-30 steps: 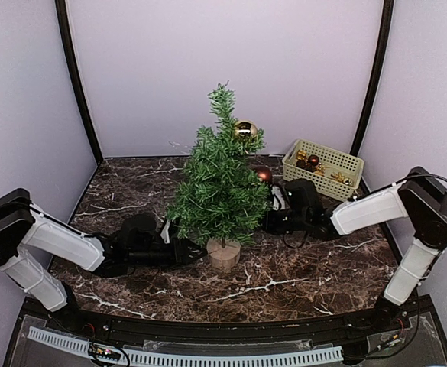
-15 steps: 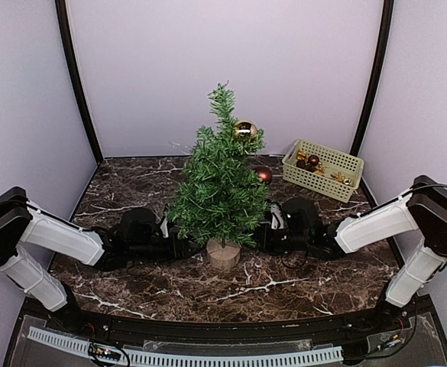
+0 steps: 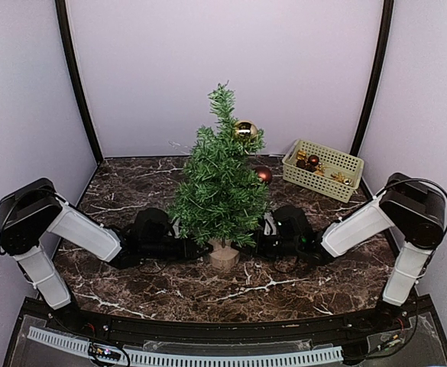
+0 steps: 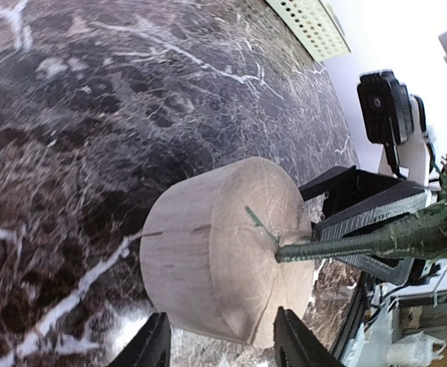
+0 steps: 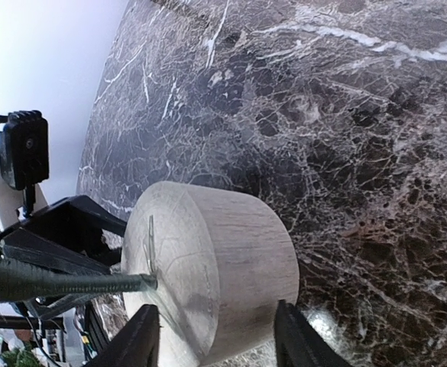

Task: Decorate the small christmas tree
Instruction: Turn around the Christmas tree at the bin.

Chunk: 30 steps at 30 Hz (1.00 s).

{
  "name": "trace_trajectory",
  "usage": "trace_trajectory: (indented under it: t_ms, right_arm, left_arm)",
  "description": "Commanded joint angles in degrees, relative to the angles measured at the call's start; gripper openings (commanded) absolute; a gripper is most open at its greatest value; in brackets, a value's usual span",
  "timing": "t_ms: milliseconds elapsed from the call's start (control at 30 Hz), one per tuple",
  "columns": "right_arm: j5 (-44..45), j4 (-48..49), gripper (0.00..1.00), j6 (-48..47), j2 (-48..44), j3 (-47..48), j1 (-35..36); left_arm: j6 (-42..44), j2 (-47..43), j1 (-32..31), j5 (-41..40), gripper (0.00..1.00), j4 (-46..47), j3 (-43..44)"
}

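The small christmas tree [image 3: 219,191] stands upright mid-table on its round pale wooden stump [image 3: 225,257]. A gold ball [image 3: 244,130] and a red ball [image 3: 263,174] hang on its right branches. My left gripper [image 3: 196,249] lies low at the stump's left and my right gripper [image 3: 251,244] at its right, both partly under the branches. In the left wrist view the stump [image 4: 215,252] sits just past my open left gripper [image 4: 219,348]. The right wrist view shows the stump [image 5: 223,260] the same way before my open right gripper [image 5: 217,340]. Contact is unclear.
A pale green basket [image 3: 338,162] with gold and red ornaments stands at the back right by the wall. Dark marble table [image 3: 299,283] spreads all round the tree. Each wrist view shows the opposite gripper just behind the stump. Walls close in on three sides.
Both arms have reached inward and lower, bringing their grippers up to the stump from either side. The right gripper came down from near the red ball. The tree has not moved.
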Motion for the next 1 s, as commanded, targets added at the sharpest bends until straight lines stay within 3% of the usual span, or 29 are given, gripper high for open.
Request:
trace_trajectory:
  t_ms: [0,300,967]
  right_arm:
    - [-0.3,4.6,0.48,-0.1,2.0,2.0,0.3]
    - [-0.4,4.5,0.42,-2.2,5.5,5.5,-1.0]
    - [-4.2,4.6,0.47,-7.2,7.2,9.0,-7.8]
  left_arm:
    - [0.8,2.3,0.3,2.7,0.43,3.0,2.6]
    - [0.3,3.7,0.2,4.8,0.25,4.4,2.8]
    - [-1.5,2.2,-0.8,4.0,0.25,5.4,0.8]
